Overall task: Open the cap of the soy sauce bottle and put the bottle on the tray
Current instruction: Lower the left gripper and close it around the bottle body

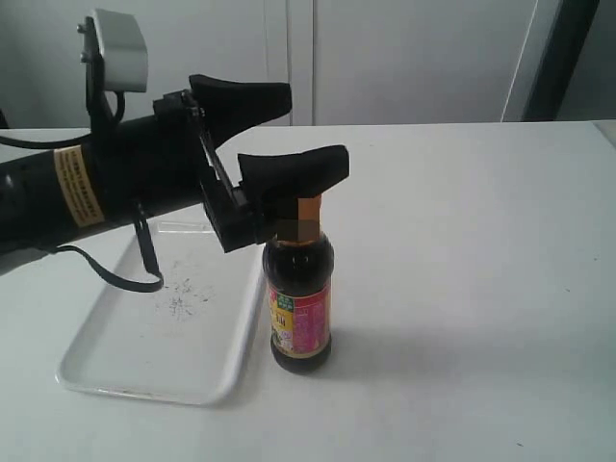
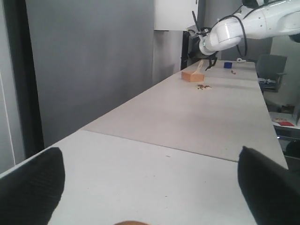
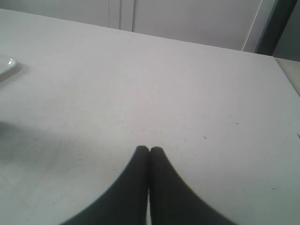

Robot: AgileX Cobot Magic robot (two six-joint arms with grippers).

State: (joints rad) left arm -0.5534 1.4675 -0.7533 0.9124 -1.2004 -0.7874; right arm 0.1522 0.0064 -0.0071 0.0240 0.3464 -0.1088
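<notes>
1. One bottle stands upright on the surface, beside the tray; its label is unreadable.
2. Left pincer gapes wide just above the cap.
3. Right pincer is closed, empty.

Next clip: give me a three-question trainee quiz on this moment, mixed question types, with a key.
1. True or false: the soy sauce bottle already stands on the tray.
2. Multiple choice: the left pincer is A) open, just above the cap; B) shut beside the cap; C) shut on the bottle's body.
3. Fill in: the right pincer has its fingers pressed ____ over bare table.

Key
1. False; it stands upright on the table just beside the tray's edge.
2. A
3. together
</notes>
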